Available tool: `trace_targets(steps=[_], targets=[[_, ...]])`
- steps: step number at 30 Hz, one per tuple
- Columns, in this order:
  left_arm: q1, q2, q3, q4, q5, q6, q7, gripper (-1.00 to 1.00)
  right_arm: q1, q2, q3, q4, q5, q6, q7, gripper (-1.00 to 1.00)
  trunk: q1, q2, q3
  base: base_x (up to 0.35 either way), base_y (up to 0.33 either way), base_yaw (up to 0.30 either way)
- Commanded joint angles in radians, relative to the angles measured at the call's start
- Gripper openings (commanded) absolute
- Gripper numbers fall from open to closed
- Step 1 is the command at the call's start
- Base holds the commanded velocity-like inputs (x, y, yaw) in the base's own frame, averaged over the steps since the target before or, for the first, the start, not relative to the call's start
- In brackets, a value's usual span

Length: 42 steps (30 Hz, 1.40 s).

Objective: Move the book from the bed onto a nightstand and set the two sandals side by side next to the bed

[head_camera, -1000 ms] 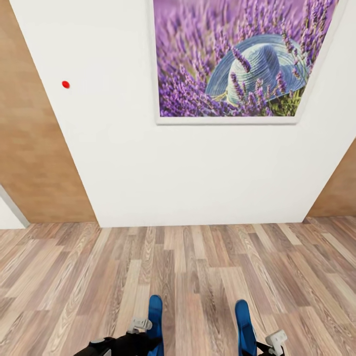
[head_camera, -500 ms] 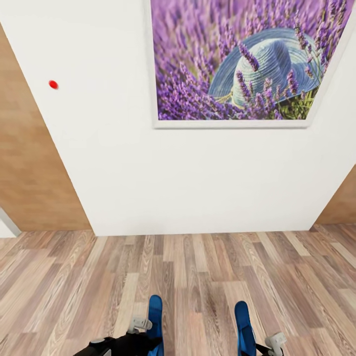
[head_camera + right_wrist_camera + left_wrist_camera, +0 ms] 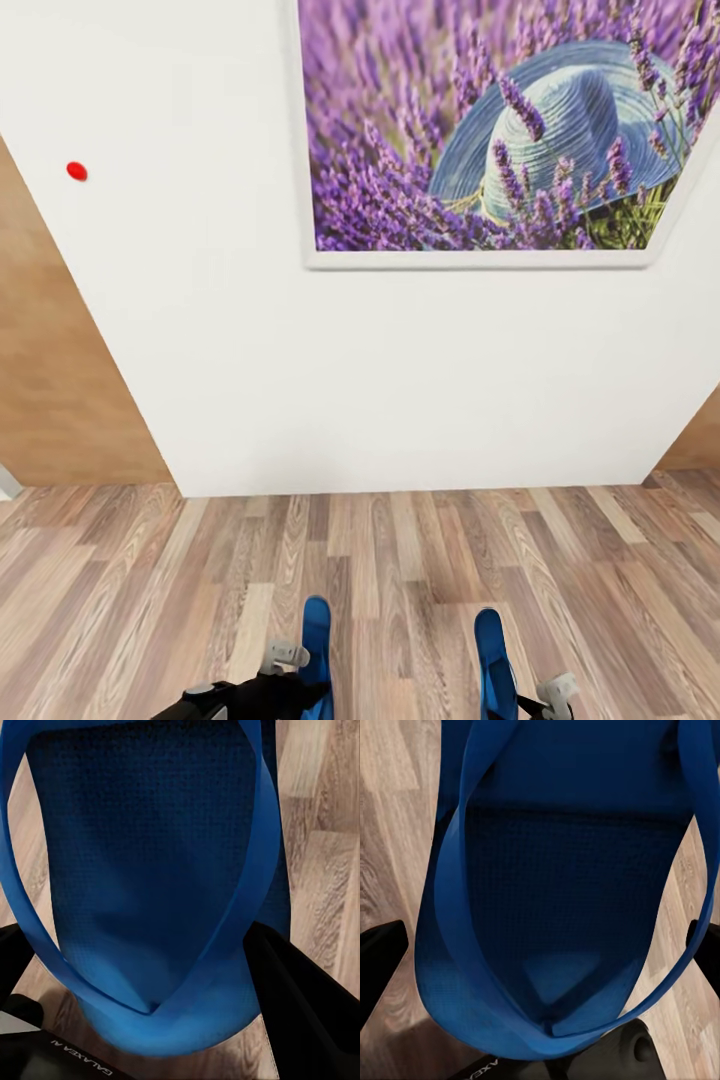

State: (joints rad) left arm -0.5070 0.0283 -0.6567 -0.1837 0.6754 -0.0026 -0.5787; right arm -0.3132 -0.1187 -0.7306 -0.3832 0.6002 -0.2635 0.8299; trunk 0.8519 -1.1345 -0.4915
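1. Head view: white wall [image 3: 400,380] straight ahead, with a framed picture [image 3: 500,130] of purple lavender and a blue straw hat on it.
2. Small red dot [image 3: 76,171] on the wall, off toward the robot's left of the picture.
3. Tan wood-look panels on both sides of the white wall; wood-plank floor [image 3: 400,560] below.
4. Two blue sandals stick up at the bottom edge of the head view: left sandal [image 3: 316,640] and right sandal [image 3: 492,650], apart from each other, both above the floor.
5. Left gripper [image 3: 285,662] sits just beside the left sandal; in the left wrist view the sandal [image 3: 562,907] sits between the dark fingers [image 3: 379,960], strap loop facing the camera. Gripper clamped on the sandal.
6. Right gripper [image 3: 555,690] at the bottom corner by the right sandal; in the right wrist view the sandal [image 3: 142,885] sits between the black fingers [image 3: 300,1005]. Gripper clamped on that sandal.
7. Floor planks visible behind both sandals in the wrist views.
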Motion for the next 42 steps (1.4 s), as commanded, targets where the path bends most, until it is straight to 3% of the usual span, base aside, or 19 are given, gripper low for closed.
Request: trace_targets(steps=[1, 12, 42], targets=[[-0.001, 0.001, -0.007, 0.0, 0.009, 0.0, -0.001, -1.0, -0.001, 0.001, -0.009, 0.0, 0.009, -0.005, 0.006, -1.0, 0.001, -0.001, -0.001, 0.328, 0.0, 0.0], [-0.001, -0.001, -0.007, 0.0, 0.009, -0.003, -0.001, -1.0, -0.001, 0.001, -0.009, -0.001, 0.009, -0.006, 0.005, -1.0, 0.001, -0.001, -0.001, 0.278, 0.0, 0.094], [0.002, -0.001, -0.007, 0.0, 0.009, -0.003, -0.001, -1.0, -0.001, 0.0, -0.009, 0.0, 0.009, -0.005, 0.008, -1.0, 0.001, -0.001, -0.001, 0.011, 0.0, 0.176]])
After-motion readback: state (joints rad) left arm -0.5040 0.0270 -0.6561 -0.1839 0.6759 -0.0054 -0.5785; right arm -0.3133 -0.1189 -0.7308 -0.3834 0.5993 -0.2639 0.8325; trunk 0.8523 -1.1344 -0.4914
